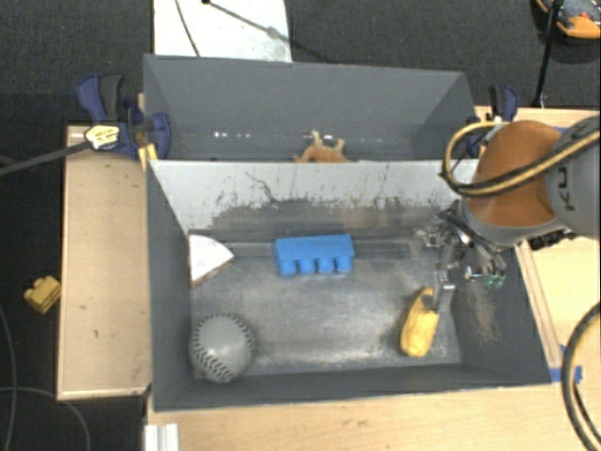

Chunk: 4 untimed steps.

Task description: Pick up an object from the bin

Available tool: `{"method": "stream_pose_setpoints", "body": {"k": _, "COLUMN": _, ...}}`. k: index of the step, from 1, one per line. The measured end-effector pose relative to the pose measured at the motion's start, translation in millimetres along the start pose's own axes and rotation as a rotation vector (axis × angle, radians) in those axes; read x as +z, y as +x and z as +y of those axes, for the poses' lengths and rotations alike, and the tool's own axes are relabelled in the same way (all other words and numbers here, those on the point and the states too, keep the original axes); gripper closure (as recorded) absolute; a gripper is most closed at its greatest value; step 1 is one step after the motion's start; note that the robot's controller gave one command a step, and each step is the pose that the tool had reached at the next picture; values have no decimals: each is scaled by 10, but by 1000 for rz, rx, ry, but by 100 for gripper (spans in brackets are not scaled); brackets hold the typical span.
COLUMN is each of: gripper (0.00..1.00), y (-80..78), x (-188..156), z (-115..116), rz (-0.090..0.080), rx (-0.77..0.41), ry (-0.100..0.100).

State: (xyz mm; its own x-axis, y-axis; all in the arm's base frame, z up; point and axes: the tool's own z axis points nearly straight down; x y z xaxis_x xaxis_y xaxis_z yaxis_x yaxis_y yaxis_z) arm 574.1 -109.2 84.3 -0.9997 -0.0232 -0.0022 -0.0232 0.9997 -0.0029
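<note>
My gripper (441,287) hangs low at the right side of the bin, close to the right wall. Its tip is right at the upper end of a yellow banana-shaped thing (419,328), which lies on the floor near the front right corner. Whether it touches the yellow thing I cannot tell. A blue block with a row of lugs (315,255) lies further left, in the middle of the bin toward the back.
A white wedge-shaped piece (207,256) lies against the left wall. A grey ball with seams (223,347) sits in the front left corner. A small brown thing (320,147) rests at the top of the back wall. The arm with its orange cover reaches in from the right.
</note>
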Motion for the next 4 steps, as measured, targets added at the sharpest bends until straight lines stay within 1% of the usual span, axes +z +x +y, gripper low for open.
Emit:
{"method": "stream_pose_setpoints", "body": {"k": 1, "gripper": 0, "y": 321, "x": 58, "z": -22, "rz": -8, "rx": -32, "ry": -3}}
{"method": "stream_pose_setpoints", "body": {"k": 2, "gripper": 0, "y": 738, "x": 102, "z": -217, "rz": -8, "rx": -199, "ry": 0}}
{"method": "stream_pose_setpoints", "body": {"k": 3, "gripper": 100, "y": 919, "x": 124, "z": -197, "rz": -2, "rx": -269, "ry": -1}}
{"method": "stream_pose_setpoints", "body": {"k": 4, "gripper": 100, "y": 846, "x": 127, "z": -169, "rz": -3, "rx": -295, "ry": -1}}
